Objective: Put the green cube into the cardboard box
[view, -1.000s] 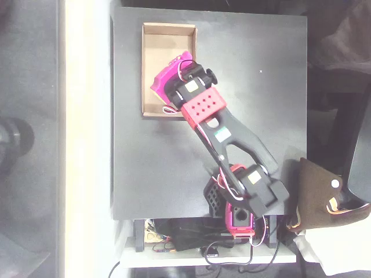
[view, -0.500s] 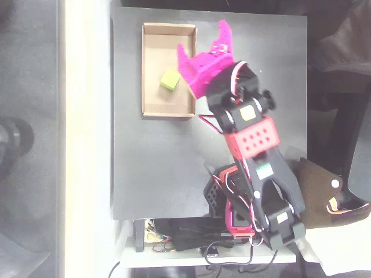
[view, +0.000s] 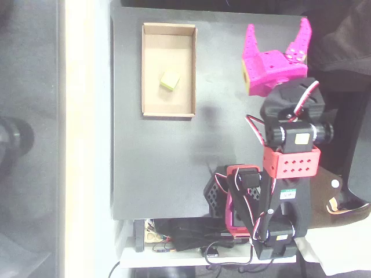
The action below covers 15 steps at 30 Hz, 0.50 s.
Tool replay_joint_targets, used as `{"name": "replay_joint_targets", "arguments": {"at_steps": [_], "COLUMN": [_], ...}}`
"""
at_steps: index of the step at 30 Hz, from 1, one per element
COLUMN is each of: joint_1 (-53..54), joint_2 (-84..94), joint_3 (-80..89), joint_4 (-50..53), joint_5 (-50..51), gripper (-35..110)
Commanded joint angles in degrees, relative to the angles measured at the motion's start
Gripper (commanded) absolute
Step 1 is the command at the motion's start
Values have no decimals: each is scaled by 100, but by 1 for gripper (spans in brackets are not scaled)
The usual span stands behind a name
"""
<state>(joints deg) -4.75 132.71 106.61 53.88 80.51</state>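
The green cube [view: 169, 80], small and yellow-green, lies inside the cardboard box [view: 149, 69], a shallow tan tray at the table's back left in the overhead view. It rests near the middle of the box floor. My magenta gripper [view: 277, 31] is well to the right of the box, near the table's back right corner, open with nothing between its fingers.
The black table [view: 174, 162] carries the box and the arm's base [view: 237, 202] at its front edge. A brown object [view: 324, 191] lies off the table at the right. A pale strip of floor [view: 87, 139] runs along the table's left side.
The gripper opened over the box and left the green cube inside it, then swung right across the table to the back right corner, staying open.
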Motion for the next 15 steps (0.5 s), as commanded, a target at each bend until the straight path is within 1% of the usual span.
{"name": "replay_joint_targets", "arguments": {"at_steps": [1,10,12,15], "joint_1": [158,343,343,343], "joint_2": [281,817,1107,1793], "joint_3": [-44,220,519,1160], "joint_4": [62,70,70,70], "joint_5": [35,70,70,70], "gripper": [37,8,4,3]}}
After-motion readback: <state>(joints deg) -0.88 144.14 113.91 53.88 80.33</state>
